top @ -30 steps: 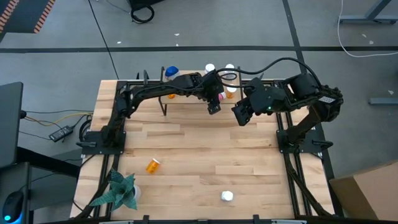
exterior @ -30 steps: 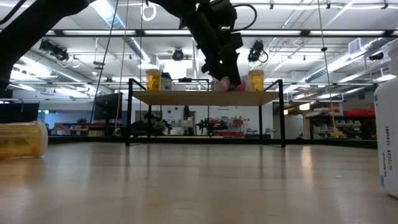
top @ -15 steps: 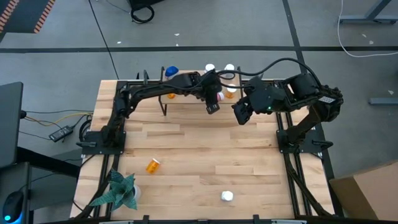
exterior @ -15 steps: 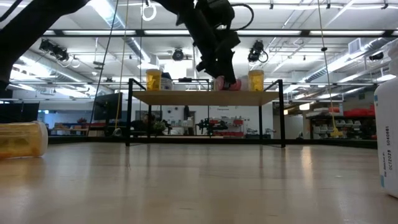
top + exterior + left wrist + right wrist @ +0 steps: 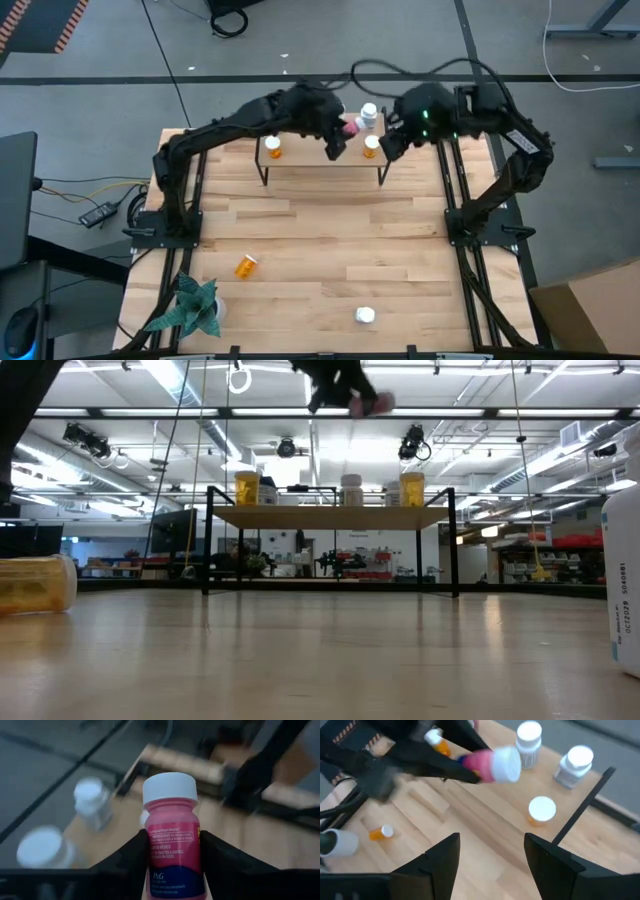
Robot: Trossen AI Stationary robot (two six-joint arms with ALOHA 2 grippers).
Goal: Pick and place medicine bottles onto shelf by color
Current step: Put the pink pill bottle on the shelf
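Left pincer (image 5: pixel 345 128): closed on pink bottle (image 5: pixel 173 837), raised well above shelf (image 5: pixel 330 516), just right of its middle.
Pink bottle: white cap, pink body, blue band at base; clamped between two dark fingers (image 5: pixel 131 860); tilted with cap pointing toward right arm.
Right pincer (image 5: pixel 385 143): fingers wide apart, holding nothing; hovering over right end of shelf, just beside left pincer.
Shelf: at far side of desk (image 5: pixel 330 250), light top board on black legs.
On shelf: orange bottle (image 5: pixel 272 148) at left end, orange bottle (image 5: pixel 371 146) at right end, white bottle (image 5: pixel 351 490) between them, toward the back edge.
White bottle, second (image 5: pixel 574 765): near the first at the shelf's back; exact footing unclear.
On desk, near side: orange bottle (image 5: pixel 245 266) lying on its side at left; white bottle (image 5: pixel 365 316) upright toward right.
Plant (image 5: pixel 188 308): green, at near left corner of desk.
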